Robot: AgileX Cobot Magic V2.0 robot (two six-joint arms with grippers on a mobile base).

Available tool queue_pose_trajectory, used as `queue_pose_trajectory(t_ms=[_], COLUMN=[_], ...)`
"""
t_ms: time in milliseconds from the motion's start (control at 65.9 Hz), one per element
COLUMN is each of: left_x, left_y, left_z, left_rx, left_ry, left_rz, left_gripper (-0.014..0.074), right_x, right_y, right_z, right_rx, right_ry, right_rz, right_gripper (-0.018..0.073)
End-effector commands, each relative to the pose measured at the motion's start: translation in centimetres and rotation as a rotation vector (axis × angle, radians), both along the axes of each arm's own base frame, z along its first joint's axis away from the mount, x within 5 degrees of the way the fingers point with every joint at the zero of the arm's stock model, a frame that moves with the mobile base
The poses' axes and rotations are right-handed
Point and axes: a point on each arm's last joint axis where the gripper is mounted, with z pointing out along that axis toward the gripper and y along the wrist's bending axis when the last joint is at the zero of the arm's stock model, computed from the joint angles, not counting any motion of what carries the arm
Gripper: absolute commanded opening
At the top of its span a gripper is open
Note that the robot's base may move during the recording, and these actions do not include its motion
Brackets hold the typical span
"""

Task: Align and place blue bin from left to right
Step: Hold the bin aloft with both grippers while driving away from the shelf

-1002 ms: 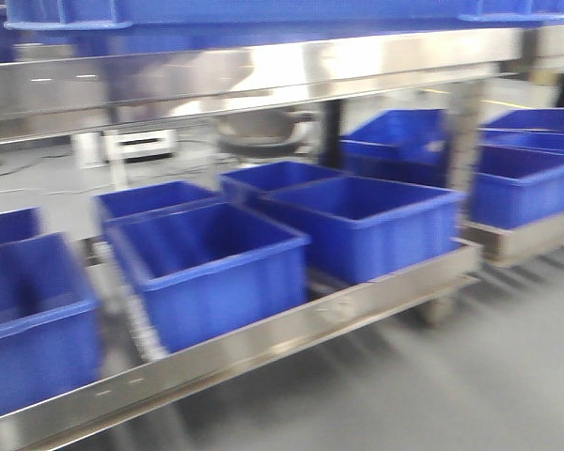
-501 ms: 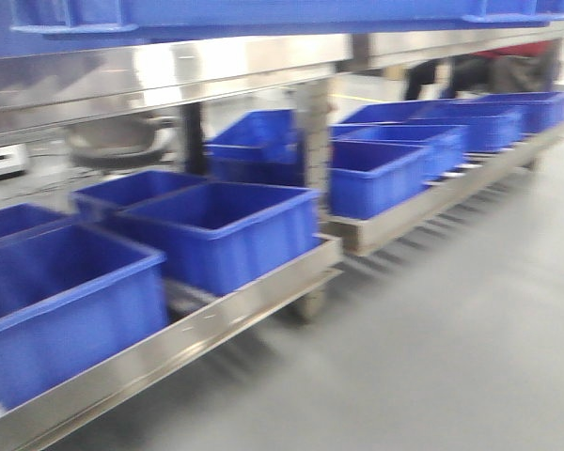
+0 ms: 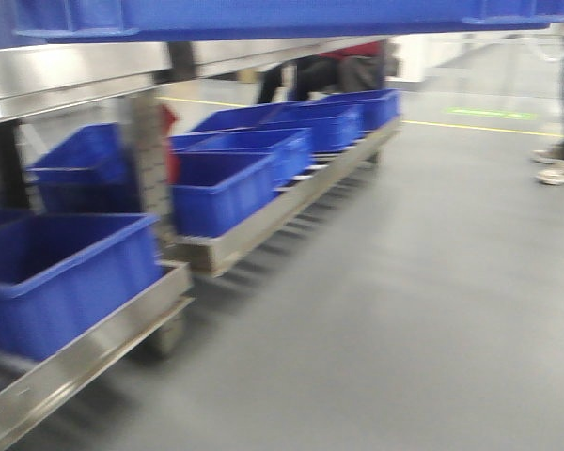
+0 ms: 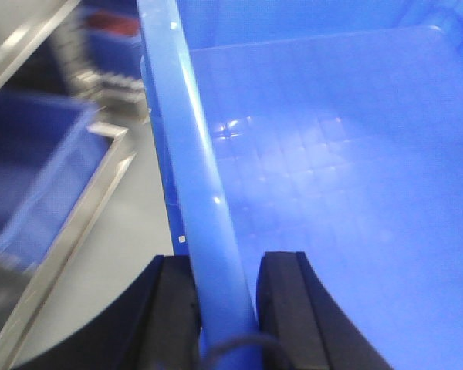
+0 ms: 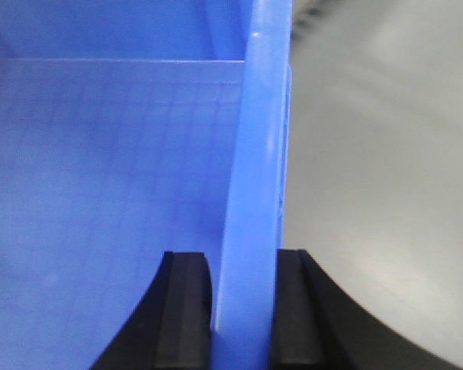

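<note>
Blue bin [image 4: 332,154] held aloft, left gripper [image 4: 225,308] and right gripper [image 5: 243,308] each clamped on its rim; placing on steel rack [image 3: 94,346] not yet done.

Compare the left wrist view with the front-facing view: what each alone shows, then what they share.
Only the left wrist view: the left gripper straddling the blue bin wall, and the bin's gridded inside floor. Only the front-facing view: the long row of shelved bins, a bystander's shoes, the yellow floor line. Both: the carried bin, a steel rack with a bin on it, grey floor.
</note>
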Motion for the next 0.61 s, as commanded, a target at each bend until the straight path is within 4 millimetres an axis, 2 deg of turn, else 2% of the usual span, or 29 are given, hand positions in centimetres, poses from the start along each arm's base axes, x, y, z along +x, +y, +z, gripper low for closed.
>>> queue_pose_trajectory(t_ms=[0,592], left_x=[-0.77,-0.7], left_y=[0.48,0.78], left_z=[1.87,1.9], left_rx=[0.001,0.032], left_ry=[-0.11,-0.12], left_rz=[-0.005,0.014], left_gripper=[-0.0111,-0.0111], right_x=[-0.35,-0.29], right_y=[-0.58,-0.57], right_z=[2.08,2.21], right_rx=[-0.011,-0.009], right_ry=[-0.153,-0.168], right_rz=[-0.017,-0.017], right_gripper=[-0.0151,-0.0151])
